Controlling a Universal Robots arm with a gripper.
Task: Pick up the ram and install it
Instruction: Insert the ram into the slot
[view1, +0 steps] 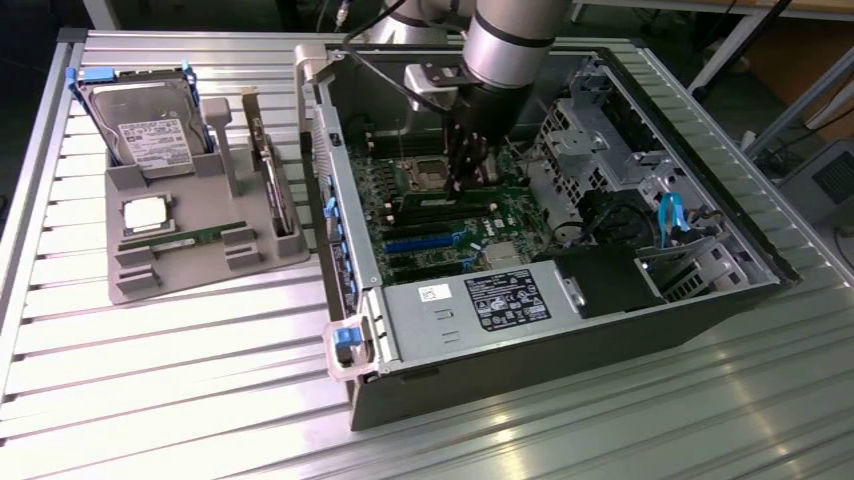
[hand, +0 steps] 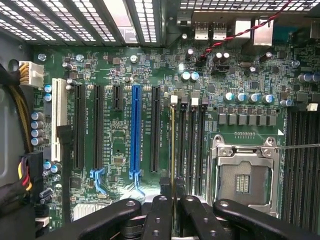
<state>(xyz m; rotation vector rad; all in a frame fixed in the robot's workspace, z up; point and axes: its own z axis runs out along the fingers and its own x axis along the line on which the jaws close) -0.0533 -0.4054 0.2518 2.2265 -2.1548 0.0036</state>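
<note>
Ribbed aluminium table (view1: 160, 380), open black tower computer case (view1: 534, 390) lying on it: we are working the ram into its slot.

Our gripper (hand: 173, 201) is clamped on the ram (hand: 173, 150), a long, thin green circuit-board stick seen edge-on, running straight out from between the black fingers (hand: 161, 210). It lies in line with the row of narrow black memory slots (hand: 192, 150) on the green motherboard (hand: 120, 145), just beside the square silver processor socket (hand: 245, 175). We cannot tell whether it is touching the slot. We judge the stick should stay upright and parallel to the slot, with pressure straight down and even along its length. In the exterior view, the grey plastic parts tray (view1: 200, 280) sits at nine o'clock from the case, well apart.
</note>
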